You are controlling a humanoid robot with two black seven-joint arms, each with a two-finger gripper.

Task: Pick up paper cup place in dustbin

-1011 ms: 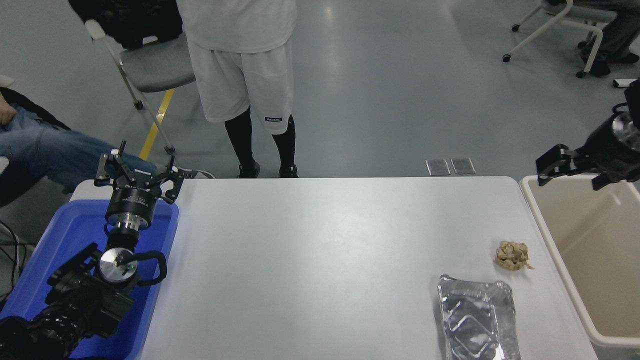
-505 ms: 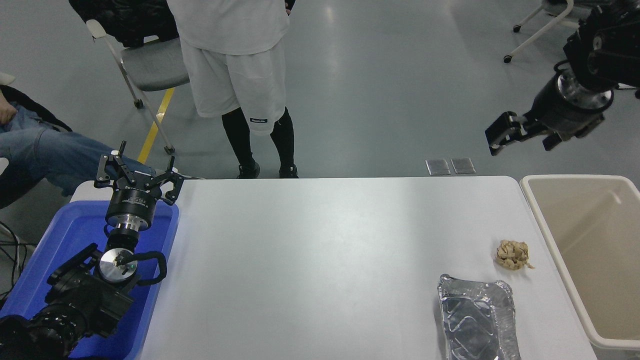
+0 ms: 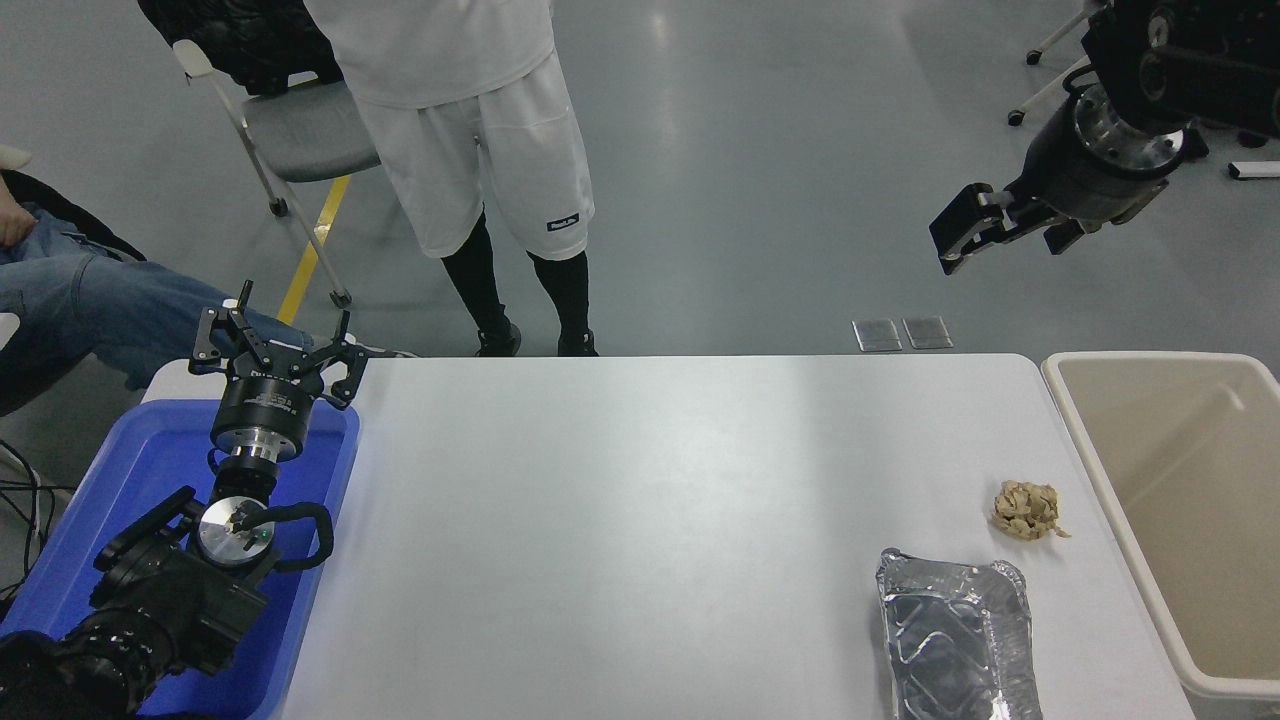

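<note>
No paper cup showed on the desk or in the dustbin's visible part, and the right claw hung high, empty, its opening unclear, so locating the cup came first.

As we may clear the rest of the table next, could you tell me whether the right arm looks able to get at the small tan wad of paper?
Probably yes. The tan wad lies alone on the table, apart from the foil tray, and the right gripper is raised beyond the far edge with nothing between.
</note>
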